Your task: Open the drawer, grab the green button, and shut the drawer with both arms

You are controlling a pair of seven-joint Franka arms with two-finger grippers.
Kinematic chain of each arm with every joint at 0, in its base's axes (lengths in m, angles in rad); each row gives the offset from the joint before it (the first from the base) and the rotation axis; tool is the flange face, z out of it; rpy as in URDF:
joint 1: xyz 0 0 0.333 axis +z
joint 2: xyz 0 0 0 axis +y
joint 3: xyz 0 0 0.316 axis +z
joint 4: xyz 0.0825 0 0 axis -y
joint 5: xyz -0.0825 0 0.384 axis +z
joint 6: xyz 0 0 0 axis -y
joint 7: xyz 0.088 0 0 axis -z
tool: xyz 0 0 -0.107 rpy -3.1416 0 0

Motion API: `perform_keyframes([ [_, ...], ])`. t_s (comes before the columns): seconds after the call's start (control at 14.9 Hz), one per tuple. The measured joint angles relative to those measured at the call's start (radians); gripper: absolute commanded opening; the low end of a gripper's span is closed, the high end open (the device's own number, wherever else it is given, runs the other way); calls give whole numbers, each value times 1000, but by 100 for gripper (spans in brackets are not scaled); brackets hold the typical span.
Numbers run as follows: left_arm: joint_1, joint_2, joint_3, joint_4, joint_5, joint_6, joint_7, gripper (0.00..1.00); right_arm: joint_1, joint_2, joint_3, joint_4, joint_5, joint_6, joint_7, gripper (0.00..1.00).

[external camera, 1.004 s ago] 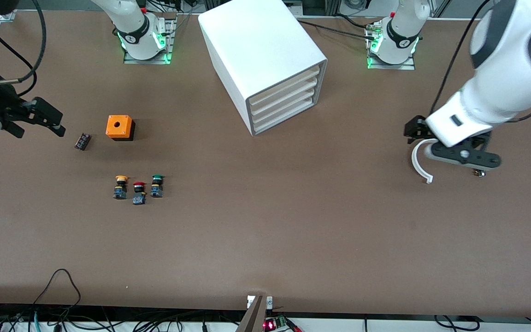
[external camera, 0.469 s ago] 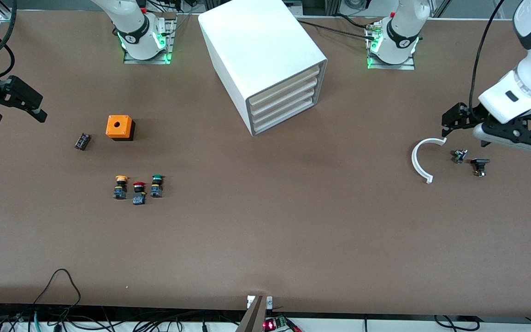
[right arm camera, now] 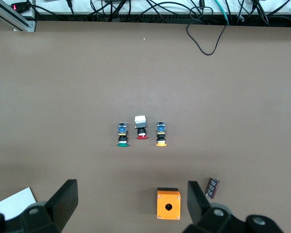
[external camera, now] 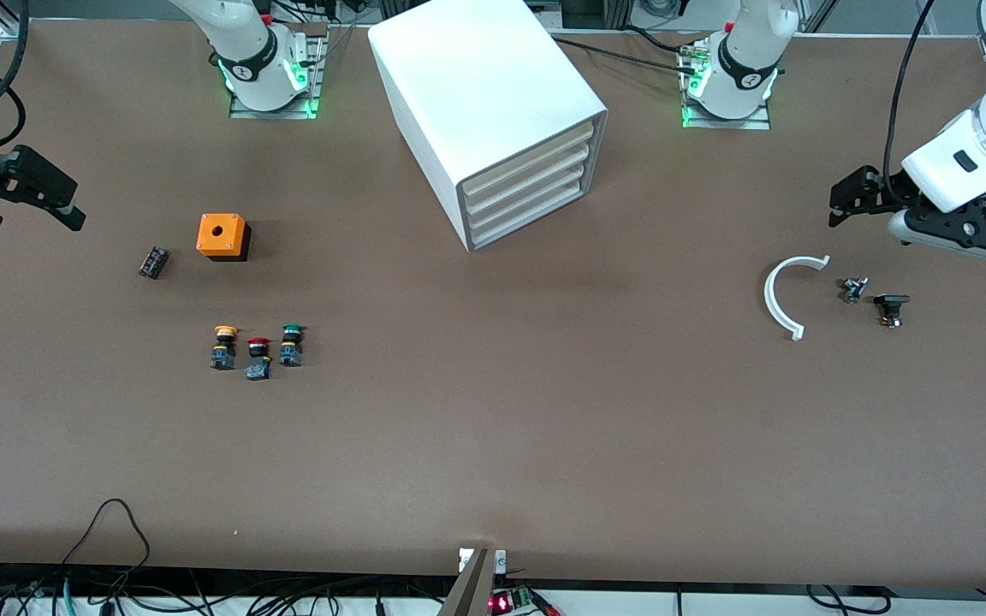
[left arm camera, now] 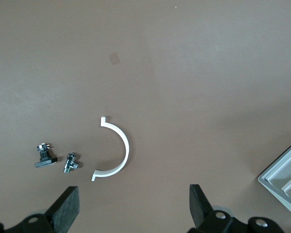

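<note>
This is a robotics lab: two white arms [external camera: 964, 162] bolted on metal base plates with green status lights [external camera: 270, 101] stand at a bare brown counter [external camera: 493, 445], with loose cables [external camera: 116, 522] and a lit circuit board [external camera: 506, 601] along its near edge.

Two white Franka arms are showing rounded glossy shells with dark grey joint caps, their bases [external camera: 269, 73] glowing green on metal mounting plates along the table's top edge. Black cables are trailing along the left arm [external camera: 968, 162] and looping beside the black right gripper [external camera: 26, 192]. The left gripper [external camera: 857, 195] is wearing angular black housings, and its blocky black fingers [left arm camera: 68, 208] are appearing matte and square-edged.
</note>
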Motion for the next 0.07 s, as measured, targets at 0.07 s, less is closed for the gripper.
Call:
perform_keyframes([
  [0.07, -1, 4, 0, 6, 0, 0, 0, 100, 0, 0, 0, 0, 0, 0, 0, 100],
])
